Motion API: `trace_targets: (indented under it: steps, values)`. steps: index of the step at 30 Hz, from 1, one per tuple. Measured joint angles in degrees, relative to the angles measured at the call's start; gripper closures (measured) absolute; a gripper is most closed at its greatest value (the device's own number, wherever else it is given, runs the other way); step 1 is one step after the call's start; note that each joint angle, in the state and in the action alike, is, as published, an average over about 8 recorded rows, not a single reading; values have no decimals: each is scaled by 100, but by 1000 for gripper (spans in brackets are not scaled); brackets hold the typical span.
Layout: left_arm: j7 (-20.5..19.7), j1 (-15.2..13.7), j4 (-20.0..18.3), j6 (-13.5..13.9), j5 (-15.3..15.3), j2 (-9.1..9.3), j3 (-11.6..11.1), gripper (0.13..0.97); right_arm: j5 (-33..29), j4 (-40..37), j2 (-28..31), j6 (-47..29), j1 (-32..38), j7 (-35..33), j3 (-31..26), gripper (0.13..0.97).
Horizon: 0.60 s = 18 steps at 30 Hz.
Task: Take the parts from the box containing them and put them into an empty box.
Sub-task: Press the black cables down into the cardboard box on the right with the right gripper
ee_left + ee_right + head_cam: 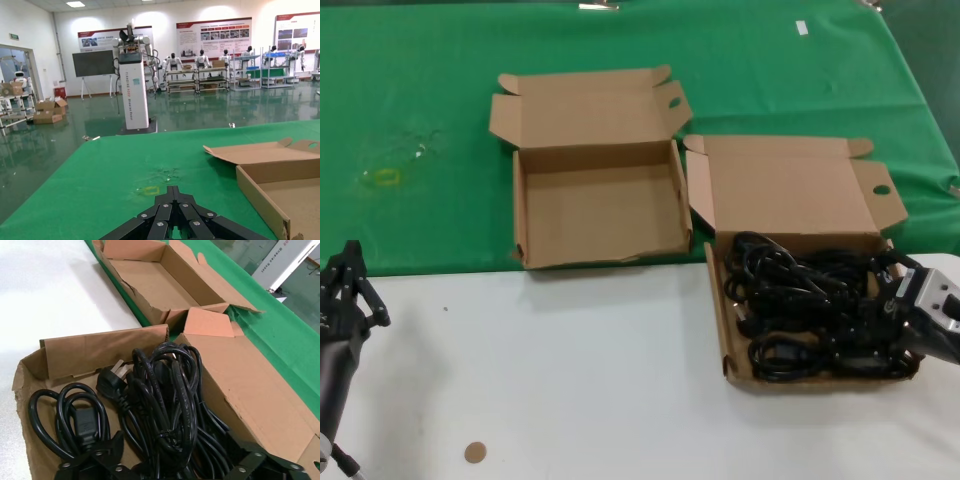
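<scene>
The right end effector [905,325] reaches into the full box [800,215], fingers spread among the black power cords [800,310] to grab one, while the empty box [595,160] waits open alongside on the desk [570,380].

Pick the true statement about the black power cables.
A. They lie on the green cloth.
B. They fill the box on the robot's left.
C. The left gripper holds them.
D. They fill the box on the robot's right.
D: the black power cables lie coiled in the right-hand box, where the right gripper reaches; the left-hand box is empty.
</scene>
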Motion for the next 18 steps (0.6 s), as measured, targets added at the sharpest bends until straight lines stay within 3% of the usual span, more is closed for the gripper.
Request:
trace_targets:
  steps: [11,18]
  values:
    - [0,0,0,0,0,0,0,953,-390,-14,-248,-234,-61,47,366,497]
    - [0,0,0,0,1,0,0,953,-541,-7,-371,-365,-99,31,548,683]
